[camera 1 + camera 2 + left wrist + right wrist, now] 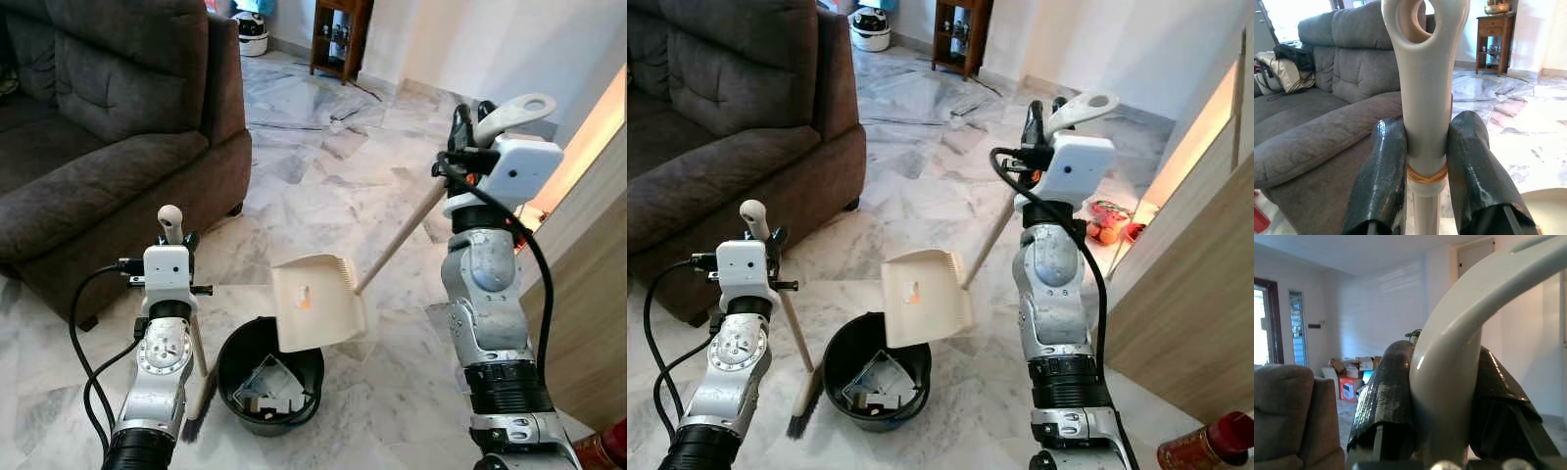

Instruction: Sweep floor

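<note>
Dustpan tipped over bin, both hands busy.

Near, bottom centre of frame: black bin (269,377) w/ scraps inside on marble floor (333,166). Left hand (1425,161) clenched round broom (188,323) handle just under its hanging loop; bristles rest on floor beside bin. Right hand (1442,396) clamped on dustpan (315,302) handle's top end, pan tilted above bin rim. Both look light, stiff plastic, prob. slick; the high grip leaves the pan end free to swing. Upper left: grey sofa (108,117).
</note>
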Robot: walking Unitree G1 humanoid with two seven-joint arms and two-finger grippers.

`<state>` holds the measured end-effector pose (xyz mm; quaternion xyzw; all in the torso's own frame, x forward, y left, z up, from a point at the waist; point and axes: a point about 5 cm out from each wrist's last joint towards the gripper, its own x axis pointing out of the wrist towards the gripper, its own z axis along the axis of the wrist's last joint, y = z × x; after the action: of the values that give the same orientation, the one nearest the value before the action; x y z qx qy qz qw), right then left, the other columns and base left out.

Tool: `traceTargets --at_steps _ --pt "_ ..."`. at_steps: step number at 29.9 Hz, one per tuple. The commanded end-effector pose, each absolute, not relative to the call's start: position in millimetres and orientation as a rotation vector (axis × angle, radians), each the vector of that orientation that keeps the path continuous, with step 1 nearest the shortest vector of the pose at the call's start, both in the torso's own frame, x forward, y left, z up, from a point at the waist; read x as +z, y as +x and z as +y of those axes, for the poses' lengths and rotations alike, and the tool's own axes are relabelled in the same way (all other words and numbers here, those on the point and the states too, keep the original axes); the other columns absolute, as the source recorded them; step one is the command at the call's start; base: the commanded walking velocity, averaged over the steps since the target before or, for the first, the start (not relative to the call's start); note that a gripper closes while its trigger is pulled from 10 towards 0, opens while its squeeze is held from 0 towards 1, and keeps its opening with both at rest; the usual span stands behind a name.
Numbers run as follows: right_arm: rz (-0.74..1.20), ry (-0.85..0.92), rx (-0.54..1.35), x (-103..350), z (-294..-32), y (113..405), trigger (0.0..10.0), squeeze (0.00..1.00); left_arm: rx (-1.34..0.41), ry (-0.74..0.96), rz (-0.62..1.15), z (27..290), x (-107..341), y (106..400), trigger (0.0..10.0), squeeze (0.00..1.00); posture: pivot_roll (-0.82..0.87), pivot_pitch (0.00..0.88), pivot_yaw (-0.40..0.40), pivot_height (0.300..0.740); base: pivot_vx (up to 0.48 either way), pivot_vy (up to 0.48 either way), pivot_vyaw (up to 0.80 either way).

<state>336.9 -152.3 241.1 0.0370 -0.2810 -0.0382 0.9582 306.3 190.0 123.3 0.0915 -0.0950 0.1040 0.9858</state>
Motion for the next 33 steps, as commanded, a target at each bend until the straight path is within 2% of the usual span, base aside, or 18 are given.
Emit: traceTargets --at_steps 1,7,10,11,18,20,33 --pt "-0.67 0.096 -0.108 263.6 -160.2 331.9 10.0 0.0 0.194 0.184 -0.252 186.3 134.0 308.2 10.0 0.0 0.03 0.017 -0.071 0.74 0.0 0.0 0.0" --pt "-0.776 0.132 -0.178 284.6 -173.6 325.8 10.0 0.0 0.194 0.18 -0.262 186.2 135.1 307.8 10.0 0.0 0.03 0.026 -0.071 0.74 0.0 0.0 0.0" --pt "-0.82 0.048 -0.211 291.3 -176.6 322.9 10.0 0.0 0.194 0.18 -0.265 186.3 135.7 307.8 10.0 0.0 0.03 0.026 -0.071 0.74 0.0 0.0 0.0" --pt "-0.835 -0.027 -0.221 294.0 -177.3 322.3 10.0 0.0 0.193 0.179 -0.266 186.4 135.8 307.9 10.0 0.0 0.03 0.027 -0.071 0.74 0.0 0.0 0.0" --pt "-0.82 -0.212 -0.24 288.8 -178.7 325.1 10.0 0.0 0.191 0.178 -0.266 186.1 136.0 307.7 10.0 0.0 0.03 0.029 -0.072 0.74 0.0 0.0 0.0" --pt "-0.781 -0.325 -0.233 279.8 -175.8 328.9 10.0 0.0 0.188 0.178 -0.264 185.8 135.4 307.7 10.0 0.0 0.03 0.031 -0.071 0.74 0.0 0.0 0.0" --pt "-0.502 -0.456 -0.218 205.3 -181.2 343.7 10.0 0.0 0.128 0.164 -0.239 179.3 131.0 307.4 10.0 0.0 0.04 0.035 -0.072 0.74 0.0 0.0 0.0"
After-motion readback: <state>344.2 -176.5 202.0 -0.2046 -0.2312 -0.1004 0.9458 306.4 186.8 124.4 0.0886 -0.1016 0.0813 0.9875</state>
